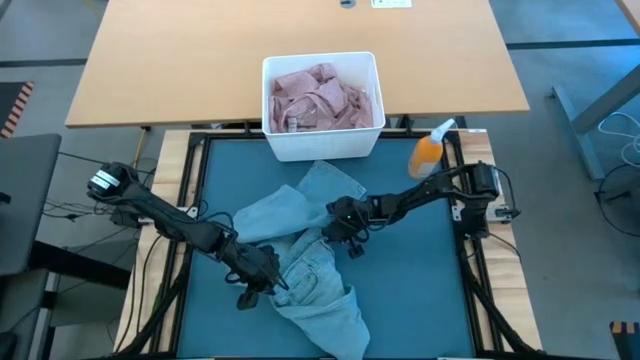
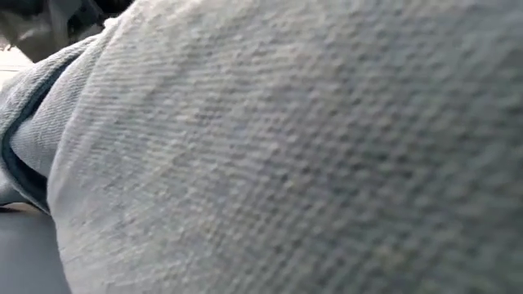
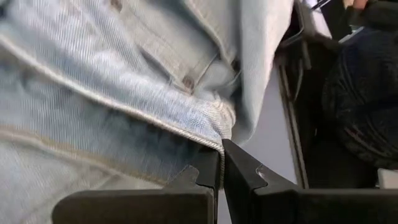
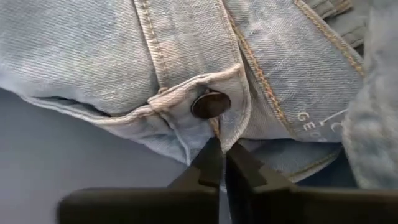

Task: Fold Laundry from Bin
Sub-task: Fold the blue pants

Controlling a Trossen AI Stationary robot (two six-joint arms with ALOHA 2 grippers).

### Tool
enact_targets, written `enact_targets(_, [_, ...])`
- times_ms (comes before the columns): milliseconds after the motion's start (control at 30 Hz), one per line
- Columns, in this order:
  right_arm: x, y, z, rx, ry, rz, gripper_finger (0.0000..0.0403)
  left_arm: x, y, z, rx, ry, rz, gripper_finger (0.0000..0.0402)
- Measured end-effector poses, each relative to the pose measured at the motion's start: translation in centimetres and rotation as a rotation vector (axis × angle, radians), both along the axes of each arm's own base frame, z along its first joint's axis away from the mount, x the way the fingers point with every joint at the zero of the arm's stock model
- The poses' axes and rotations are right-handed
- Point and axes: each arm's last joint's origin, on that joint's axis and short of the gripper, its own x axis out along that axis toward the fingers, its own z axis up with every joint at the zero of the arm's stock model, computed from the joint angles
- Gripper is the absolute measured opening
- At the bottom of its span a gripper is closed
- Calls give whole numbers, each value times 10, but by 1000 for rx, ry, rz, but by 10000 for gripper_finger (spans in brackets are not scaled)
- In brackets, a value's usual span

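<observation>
Light blue denim jeans [image 3: 118, 81] fill most of the frame, from the upper left across to the centre, folded in thick layers with stitched seams running diagonally. A small metal rivet [image 3: 188, 82] sits at a pocket corner near the centre. At the bottom centre, the left gripper [image 3: 221, 163] shows as two dark fingers [image 3: 239, 171] pressed together, pinching a folded hem edge of the jeans between their tips. To the right of the denim lies a strip of pale grey surface [image 3: 273, 143]. Beyond it, at the right edge, stand dark blurred shapes that cannot be made out.
</observation>
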Motion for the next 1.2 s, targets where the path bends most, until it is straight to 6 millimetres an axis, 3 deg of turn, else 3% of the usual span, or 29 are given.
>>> enact_targets(67, [-5, 0, 15, 8, 2, -14, 20, 5, -2, 14, 15, -60, -30, 0])
enact_targets(167, [-13, 4, 59, -33, -52, -43, 22, 12, -3, 46, 82, -148, -88, 0])
enact_targets(300, [-37, 13, 136, -206, -158, -100, 19, 12, 2, 112, 263, -298, -88, 0])
enact_targets(400, [-61, 21, 205, -343, -317, -166, 19, 4, 12, 174, 435, -449, 21, 0])
enact_targets(600, [-111, 28, 340, -441, -740, -396, 19, -37, 41, 308, 617, -820, 321, 0])
enact_targets(733, [-132, 23, 404, -366, -959, -519, 19, -73, 65, 370, 613, -1012, 501, 0])
enact_targets(800, [-133, 20, 423, -278, -1009, -566, 19, -89, 76, 389, 598, -1074, 573, 0])
enact_targets(867, [-129, 17, 429, -212, -948, -576, 19, -102, 84, 401, 583, -1107, 620, 0])
enact_targets(1033, [-100, 16, 410, -235, -575, -592, 19, -116, 93, 412, 592, -1116, 680, 0])
enact_targets(1200, [-79, 18, 404, -296, -463, -649, 19, -119, 95, 408, 643, -1034, 720, 0])
